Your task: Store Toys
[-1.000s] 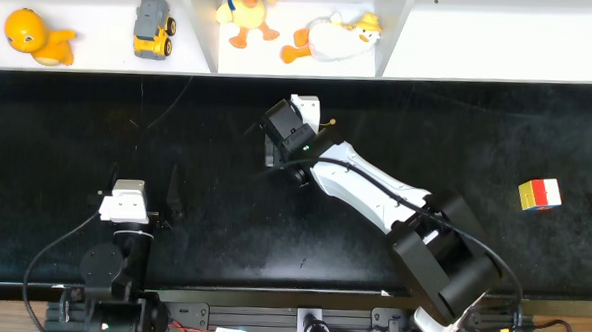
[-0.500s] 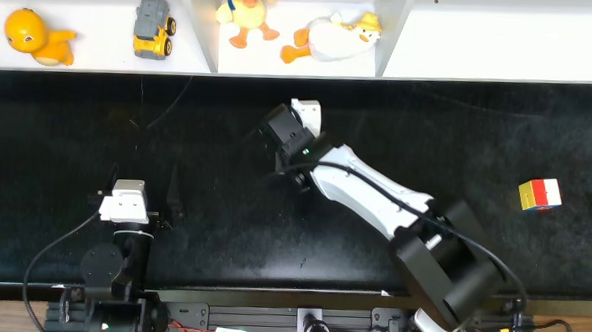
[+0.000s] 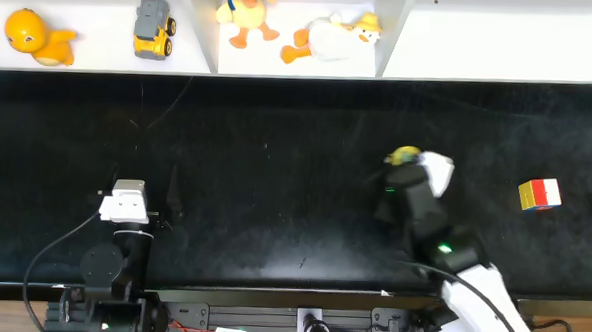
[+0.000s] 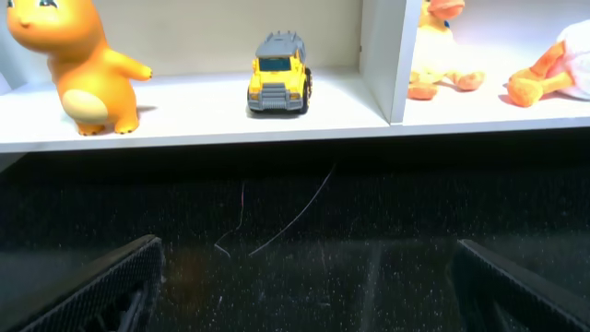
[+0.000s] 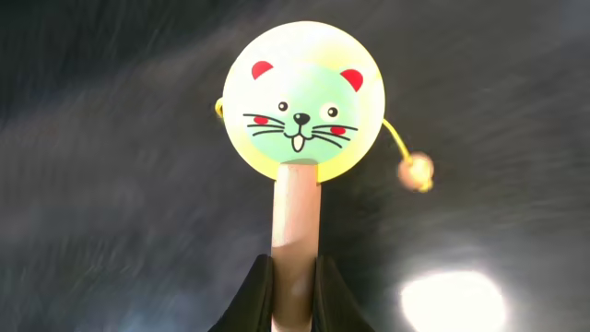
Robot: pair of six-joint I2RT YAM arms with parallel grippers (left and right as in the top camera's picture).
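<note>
My right gripper (image 5: 295, 269) is shut on the wooden handle of a rattle drum (image 5: 302, 101), a pale green and yellow disc with a cat face and a bead on a string. From above, the right gripper (image 3: 415, 186) hangs over the black table right of centre, with the drum (image 3: 405, 155) at its tip. A multicoloured cube (image 3: 539, 195) lies on the table to its right. My left gripper (image 4: 309, 290) stands open and holds nothing, low at the table's left (image 3: 143, 184), facing the shelf.
A white shelf (image 3: 482, 34) runs along the back. It holds an orange figure (image 3: 36, 35), a yellow truck (image 3: 153, 27), a yellow duck plush (image 3: 247, 12) and a white duck plush (image 3: 332, 37). Its right compartment is bare.
The right arm has swung from the table's middle near the shelf back towards the right, carrying the rattle drum. The left arm has kept still.
</note>
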